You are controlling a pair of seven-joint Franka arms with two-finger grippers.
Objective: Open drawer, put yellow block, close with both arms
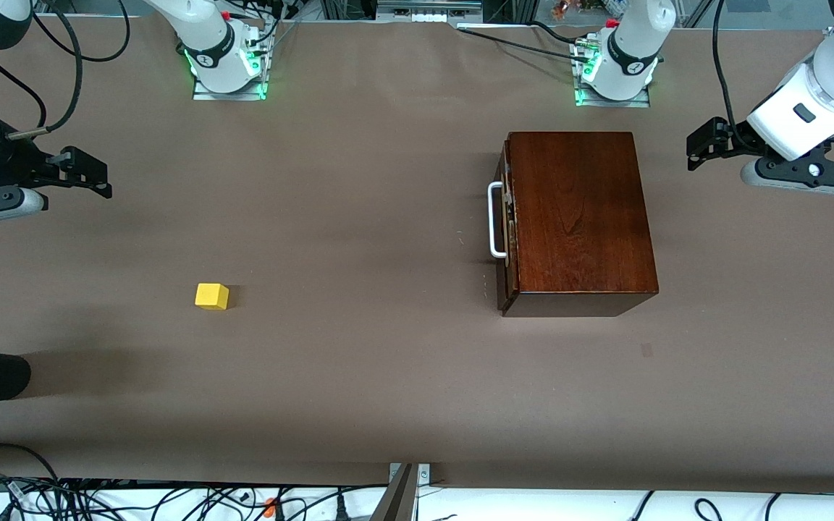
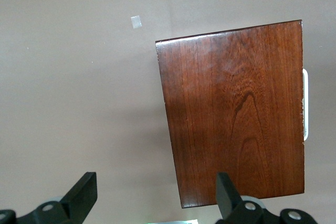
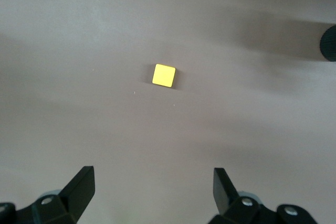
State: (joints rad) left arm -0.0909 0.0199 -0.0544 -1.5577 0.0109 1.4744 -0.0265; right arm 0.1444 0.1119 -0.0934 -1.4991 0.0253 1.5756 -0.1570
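The drawer (image 1: 507, 217) sits closed in the dark wooden box (image 1: 578, 217), which stands on the brown table (image 1: 388, 376) toward the left arm's end; its white handle (image 1: 494, 221) faces the right arm's end. The yellow block (image 1: 212, 296) lies on the table toward the right arm's end, well apart from the box and nearer the front camera. The left gripper (image 2: 155, 195) hangs over the table beside the box, fingers apart, empty. The right gripper (image 3: 153, 190) hangs over the yellow block, fingers apart, empty.
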